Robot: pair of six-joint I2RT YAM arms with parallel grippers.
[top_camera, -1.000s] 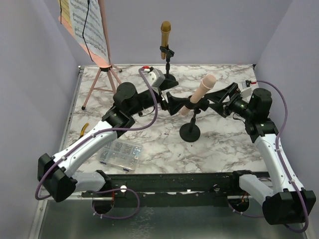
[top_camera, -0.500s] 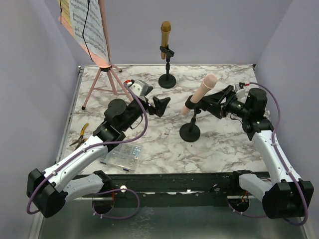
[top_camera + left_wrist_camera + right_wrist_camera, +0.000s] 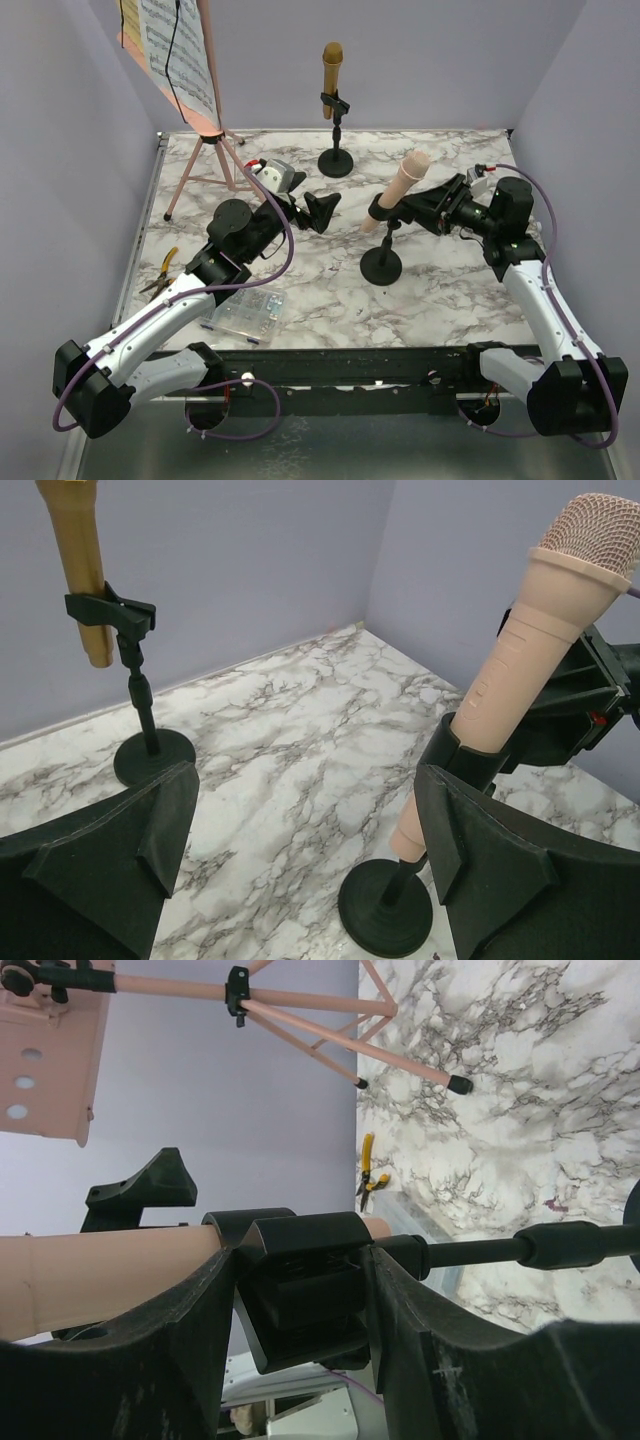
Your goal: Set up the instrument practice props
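The pink microphone (image 3: 405,180) (image 3: 540,640) leans in the clip of a black round-based mic holder (image 3: 381,266) (image 3: 385,910) at mid-table. My right gripper (image 3: 428,206) (image 3: 300,1290) comes in from the right, its jaws pressed against both sides of that clip (image 3: 305,1290). My left gripper (image 3: 322,210) (image 3: 305,800) hovers open left of the holder, touching nothing. The gold microphone (image 3: 332,66) (image 3: 75,560) stands upright in the second holder (image 3: 335,162) at the back. The pink music rack (image 3: 205,130) with sheet-music pages (image 3: 175,45) stands at the back left.
Yellow-handled pliers (image 3: 160,272) lie at the table's left edge. A clear compartment box of screws (image 3: 240,308) sits near the front left, beside my left arm. Purple walls close in the table on three sides.
My left gripper has let go and drawn back to the left, away from the pink microphone. My right jaws have narrowed onto the holder's clip, and the microphone still tilts about as before.
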